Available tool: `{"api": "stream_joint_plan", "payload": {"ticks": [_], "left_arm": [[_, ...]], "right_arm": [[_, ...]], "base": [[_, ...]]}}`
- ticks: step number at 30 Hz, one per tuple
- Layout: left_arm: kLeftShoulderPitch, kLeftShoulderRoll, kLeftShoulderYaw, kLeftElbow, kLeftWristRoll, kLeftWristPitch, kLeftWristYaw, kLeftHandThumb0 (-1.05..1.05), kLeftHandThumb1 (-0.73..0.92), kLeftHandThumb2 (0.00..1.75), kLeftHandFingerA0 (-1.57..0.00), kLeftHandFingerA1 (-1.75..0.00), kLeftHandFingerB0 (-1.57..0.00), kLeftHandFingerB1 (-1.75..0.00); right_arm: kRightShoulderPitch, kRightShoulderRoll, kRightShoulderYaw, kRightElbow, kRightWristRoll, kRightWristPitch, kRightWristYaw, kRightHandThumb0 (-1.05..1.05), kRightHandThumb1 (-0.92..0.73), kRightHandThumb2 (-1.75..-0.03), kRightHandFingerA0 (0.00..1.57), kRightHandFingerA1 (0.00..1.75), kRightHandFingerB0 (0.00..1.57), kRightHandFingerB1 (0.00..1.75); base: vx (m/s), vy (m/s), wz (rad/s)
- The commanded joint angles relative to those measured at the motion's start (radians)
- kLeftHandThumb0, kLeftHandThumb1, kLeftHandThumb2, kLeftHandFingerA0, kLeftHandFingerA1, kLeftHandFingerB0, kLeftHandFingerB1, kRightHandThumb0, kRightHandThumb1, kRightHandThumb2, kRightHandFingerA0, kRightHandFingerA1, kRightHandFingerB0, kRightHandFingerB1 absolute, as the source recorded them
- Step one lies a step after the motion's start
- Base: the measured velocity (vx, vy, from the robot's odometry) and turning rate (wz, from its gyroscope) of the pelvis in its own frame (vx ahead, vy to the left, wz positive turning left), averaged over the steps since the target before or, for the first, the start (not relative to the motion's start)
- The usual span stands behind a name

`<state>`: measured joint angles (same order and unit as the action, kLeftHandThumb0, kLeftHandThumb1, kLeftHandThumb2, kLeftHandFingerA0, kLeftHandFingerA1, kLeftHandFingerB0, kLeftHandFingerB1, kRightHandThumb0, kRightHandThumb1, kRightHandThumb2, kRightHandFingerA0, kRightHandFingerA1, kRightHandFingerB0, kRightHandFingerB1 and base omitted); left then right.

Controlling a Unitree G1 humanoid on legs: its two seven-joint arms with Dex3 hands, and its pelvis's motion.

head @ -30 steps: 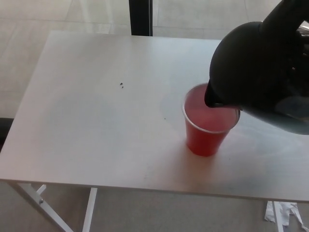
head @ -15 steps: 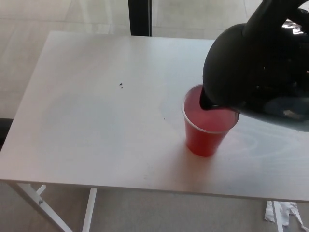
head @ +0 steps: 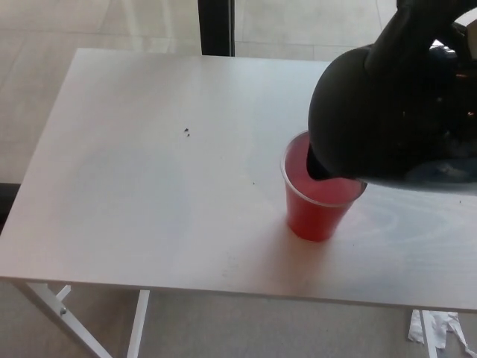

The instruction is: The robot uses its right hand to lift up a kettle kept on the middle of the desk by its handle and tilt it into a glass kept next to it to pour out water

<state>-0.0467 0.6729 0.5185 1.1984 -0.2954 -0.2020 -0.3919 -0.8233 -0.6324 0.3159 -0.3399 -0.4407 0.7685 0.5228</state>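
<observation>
A black kettle (head: 387,112) hangs tilted in the air at the right of the white desk (head: 149,186). Its spout dips over the rim of a red plastic cup (head: 319,209) standing on the desk, and the cup's inside looks pale pink. My right hand (head: 436,33) comes in from the top right and is wrapped around the kettle's handle, black against black, so its fingers are hard to tell apart. The kettle hides the far side of the cup's rim. My left hand does not show.
Two small dark specks (head: 186,133) lie on the desk left of the cup. A dark pillar (head: 216,26) stands behind the desk's far edge. A white scrap (head: 440,328) lies on the floor at the bottom right.
The kettle has moved a little to the left and tipped further, bringing its spout deeper over the cup. The cup has stayed in place.
</observation>
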Motion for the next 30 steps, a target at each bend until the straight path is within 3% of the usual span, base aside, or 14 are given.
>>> {"api": "stream_joint_plan", "payload": {"ticks": [1,4,5,6,7,9,10,12,13,14,15,17,24,30], "left_arm": [[0.004,0.02,0.006,0.004,-0.005,0.023,-0.002,-0.77,0.77,1.14,-0.53,-0.62,-0.35,-0.54],[0.005,0.02,0.005,0.009,-0.001,0.021,-0.001,-0.77,0.76,1.14,-0.52,-0.6,-0.35,-0.53],[0.006,0.018,0.006,0.011,-0.002,0.021,-0.001,-0.78,0.76,1.14,-0.53,-0.61,-0.35,-0.53],[0.006,0.017,0.007,0.011,-0.003,0.02,-0.002,-0.76,0.75,1.14,-0.51,-0.61,-0.34,-0.53],[0.007,0.017,0.006,0.01,-0.002,0.017,-0.003,-0.81,0.92,0.73,-0.55,-0.5,-0.38,-0.41],[0.008,0.017,0.004,0.009,0.0,0.015,-0.004,-0.81,0.92,0.73,-0.55,-0.5,-0.38,-0.41],[0.011,0.018,0.002,0.005,0.002,0.012,-0.009,-0.81,0.92,0.75,-0.52,-0.5,-0.37,-0.41],[0.021,0.014,0.009,0.004,-0.006,0.013,-0.009,-0.81,0.92,0.72,-0.55,-0.51,-0.4,-0.42],[0.02,0.014,0.009,0.006,-0.005,0.014,-0.008,-0.8,0.92,0.73,-0.55,-0.51,-0.4,-0.42],[0.019,0.015,0.007,0.01,-0.002,0.016,-0.001,-0.81,0.92,0.76,-0.54,-0.5,-0.37,-0.4],[0.019,0.015,0.007,0.01,-0.002,0.017,0.001,-0.81,0.92,0.76,-0.54,-0.5,-0.37,-0.4],[0.02,0.014,0.012,0.008,-0.009,0.021,-0.001,-0.81,0.92,0.73,-0.55,-0.5,-0.38,-0.41],[0.034,0.013,0.013,0.008,-0.005,0.007,0.0,-0.81,0.92,0.75,-0.54,-0.51,-0.37,-0.42],[0.038,0.009,0.007,0.015,0.001,0.006,0.002,-0.81,0.92,0.75,-0.54,-0.5,-0.38,-0.41]], "right_arm": [[0.035,0.007,0.006,-0.008,0.013,-0.025,0.038,-0.25,-0.45,-1.07,1.19,1.37,0.86,1.12],[0.042,0.013,-0.01,0.003,0.023,-0.035,0.038,-0.25,-0.47,-1.04,1.19,1.37,0.95,1.21],[0.042,0.012,-0.011,0.012,0.022,-0.04,0.038,-0.17,-0.54,-0.98,0.91,1.75,0.7,1.6],[0.043,0.013,-0.012,0.018,0.018,-0.036,0.036,-0.18,-0.57,-0.96,0.89,1.75,0.7,1.61],[0.046,0.015,-0.016,0.023,0.014,-0.03,0.028,-0.22,-0.47,-1.08,1.16,1.35,0.92,1.16],[0.05,0.017,-0.024,0.026,0.014,-0.037,0.025,-0.22,-0.47,-1.08,1.16,1.35,0.92,1.16],[0.046,0.026,-0.039,0.034,0.027,-0.003,0.035,-0.14,-0.48,-1.11,0.86,1.75,0.67,1.6],[0.041,0.02,-0.053,0.069,0.012,0.038,0.03,-0.19,-0.52,-1.01,0.87,1.75,0.72,1.45],[0.038,0.017,-0.058,0.078,0.011,0.047,0.032,-0.15,-0.58,-0.86,0.85,1.75,0.61,0.73],[0.042,0.008,-0.079,0.099,0.014,0.037,0.027,-0.2,-0.5,-0.94,0.79,1.75,0.48,1.26],[0.045,0.006,-0.085,0.104,0.015,0.029,0.023,-0.2,-0.5,-0.94,0.79,1.75,0.48,1.26],[0.063,0.028,-0.187,0.131,0.077,-0.008,-0.004,-0.16,-0.36,-1.19,0.96,1.75,0.72,1.75],[0.077,0.099,-0.412,0.155,0.152,0.051,-0.055,-0.23,-0.37,-1.19,1.02,1.75,0.76,1.3],[0.159,0.197,-0.626,0.2,0.207,0.076,-0.135,-0.17,-0.46,-1.07,0.95,1.75,0.71,1.63]], "base": [[0.0,0.0,0.0],[0.0,0.0,0.0],[0.0,0.0,0.0],[0.0,0.0,0.0],[0.0,0.0,0.0],[0.0,0.0,0.0],[0.0,0.0,0.0],[0.0,0.0,0.0],[0.0,0.0,0.0],[0.0,0.0,0.0],[0.0,0.0,0.0],[0.0,0.0,0.0],[0.0,0.0,0.0],[0.0,0.0,0.0]]}}
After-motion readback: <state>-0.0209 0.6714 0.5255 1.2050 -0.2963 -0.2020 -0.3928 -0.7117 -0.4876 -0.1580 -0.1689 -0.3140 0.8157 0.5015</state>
